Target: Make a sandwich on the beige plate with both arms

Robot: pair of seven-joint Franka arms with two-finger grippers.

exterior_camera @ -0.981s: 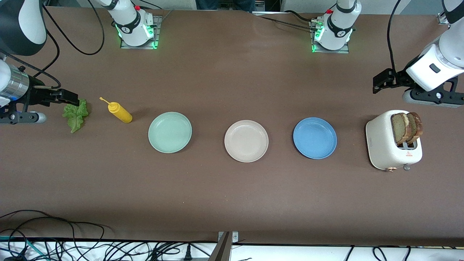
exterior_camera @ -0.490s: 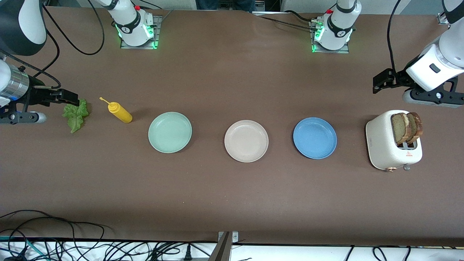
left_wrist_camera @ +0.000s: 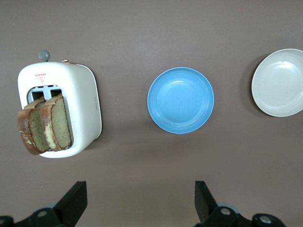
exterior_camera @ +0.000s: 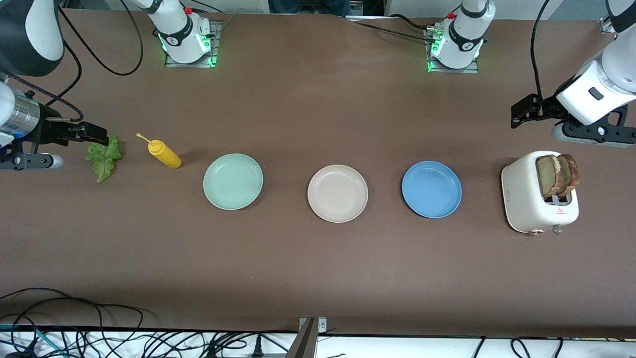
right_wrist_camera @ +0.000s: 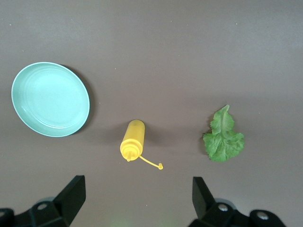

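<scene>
Nothing started: beige plate (exterior_camera: 337, 193) bare. Both grippers, left (left_wrist_camera: 139, 201) over surface beside the toaster (exterior_camera: 527, 199), right (right_wrist_camera: 137, 198) near lettuce (exterior_camera: 103, 157), jaws apart (bread (exterior_camera: 557, 175) first).

Beige plate (exterior_camera: 337, 193): round, shallow, pale cream, plain rim; flat on the bench, nothing on it; at mid-bench.
Bread slices (exterior_camera: 557, 175): two, tan faces, dark brown crust; upright side by side, sticking out of the slots of a white toaster (exterior_camera: 524, 199) at the left arm's end of the bench, about 3 o'clock from the beige plate, well apart.
Lettuce leaf (exterior_camera: 103, 157): ruffled, green; flat on the bench at the right arm's end, about 9 o'clock from the beige plate, well apart.
</scene>
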